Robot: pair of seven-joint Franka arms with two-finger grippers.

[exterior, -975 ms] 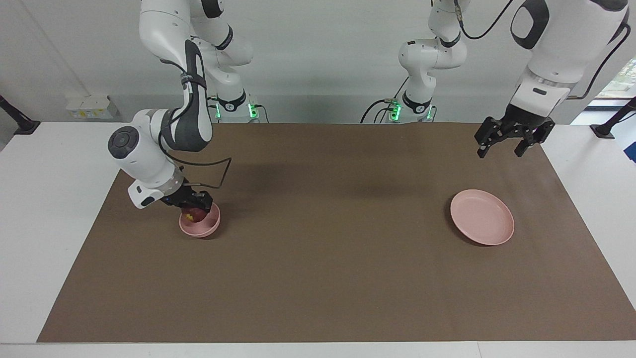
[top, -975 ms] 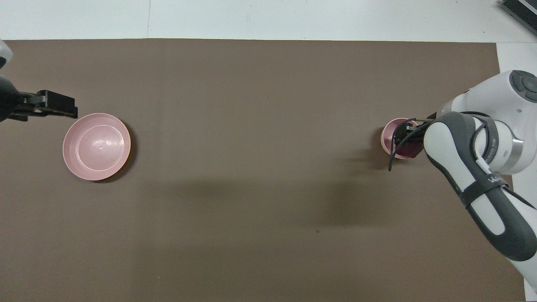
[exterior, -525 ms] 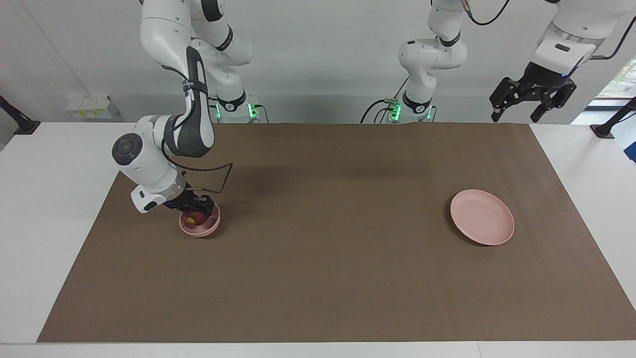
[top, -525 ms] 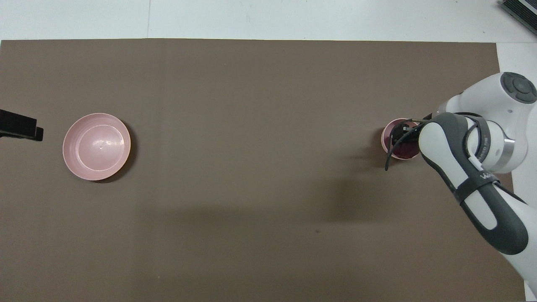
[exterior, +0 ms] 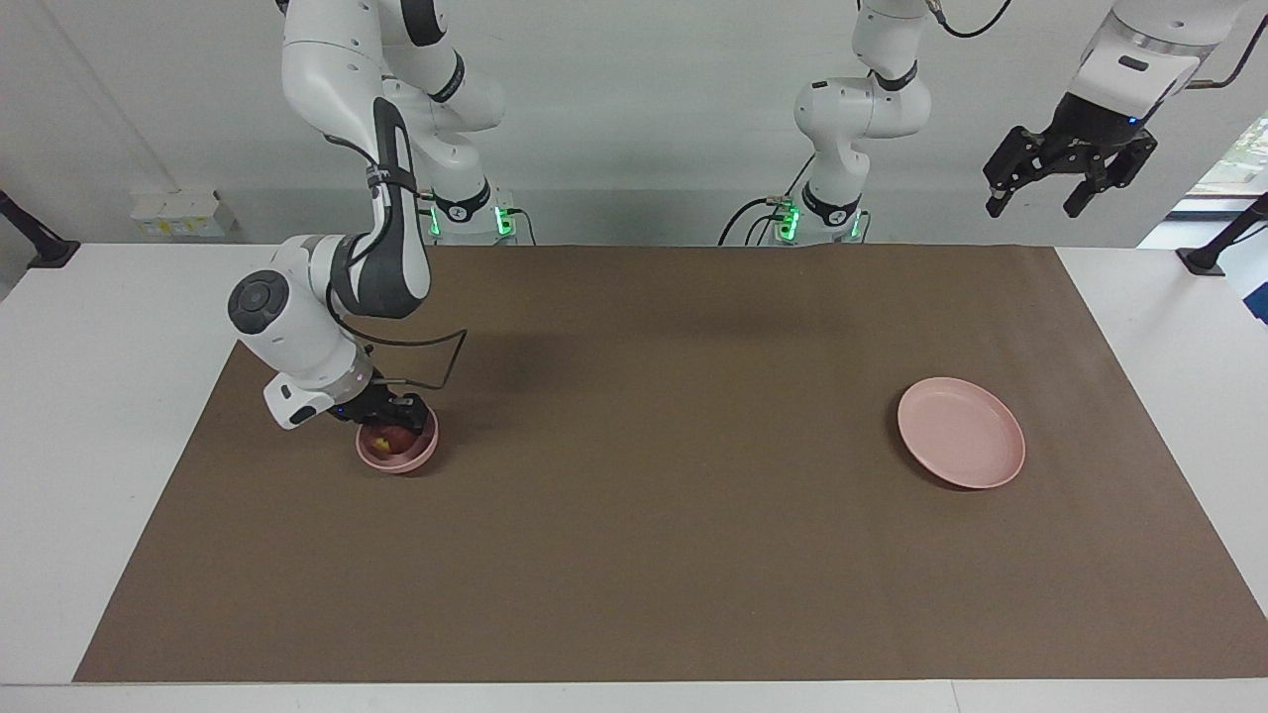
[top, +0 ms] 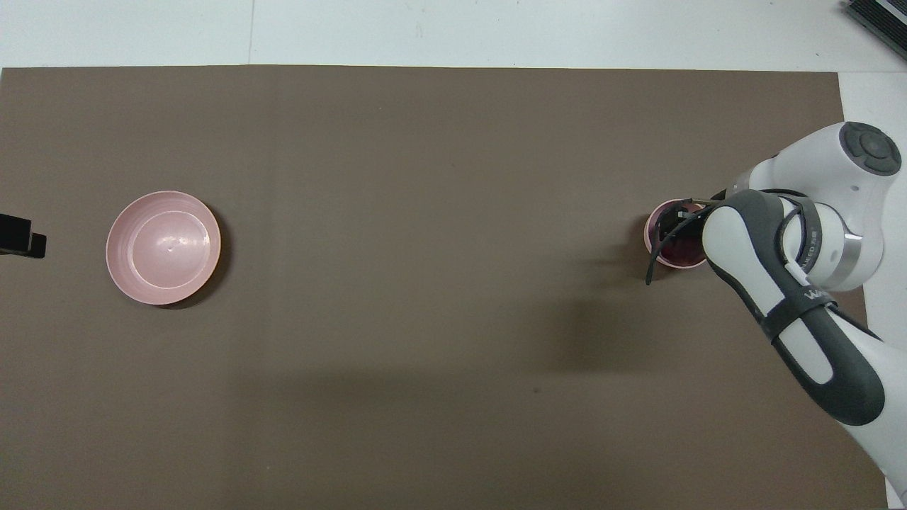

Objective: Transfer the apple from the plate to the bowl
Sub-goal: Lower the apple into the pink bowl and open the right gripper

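Now the small dark-red apple (exterior: pixel 387 437) sits inside the deep pale-pink bowl (exterior: pixel 397 456), clenched by the right end effector (exterior: pixel 391 424); releasing carelessly could tip the bowl. The left end effector (exterior: pixel 1069 176) waits, released.

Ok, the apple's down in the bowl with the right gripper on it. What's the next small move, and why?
Probably open the right gripper to let go, then lift straight up. It is shut on the apple, which already sits inside the bowl, so only the release seems left. The plate is bare, and the left gripper waits open, high above the left arm's end of the table.
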